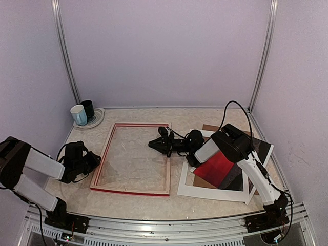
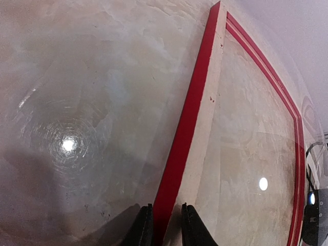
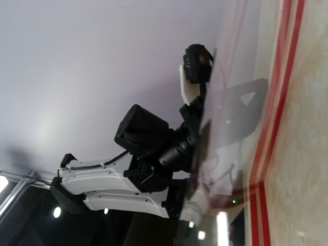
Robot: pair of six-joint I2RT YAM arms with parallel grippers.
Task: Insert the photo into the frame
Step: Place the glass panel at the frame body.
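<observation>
The frame (image 1: 130, 190) lies flat at the table's centre-left, pale wood face and red sides. My left gripper (image 1: 96, 162) sits at its left rail, and in the left wrist view the gripper (image 2: 166, 225) is shut on that rail (image 2: 189, 118), one finger on each side. My right gripper (image 1: 154, 145) hovers over the frame's right part, shut on the edge of a clear pane (image 3: 230, 118) that slants above the opening; its own fingertips do not show in its wrist view. The photo (image 1: 218, 168), red with a dark band, lies to the right, partly under the right arm.
A white mat border (image 1: 205, 192) and a brown backing board (image 1: 209, 128) lie under and around the photo. Two mugs (image 1: 79, 114) stand on a plate at the back left. Enclosure walls close in on three sides.
</observation>
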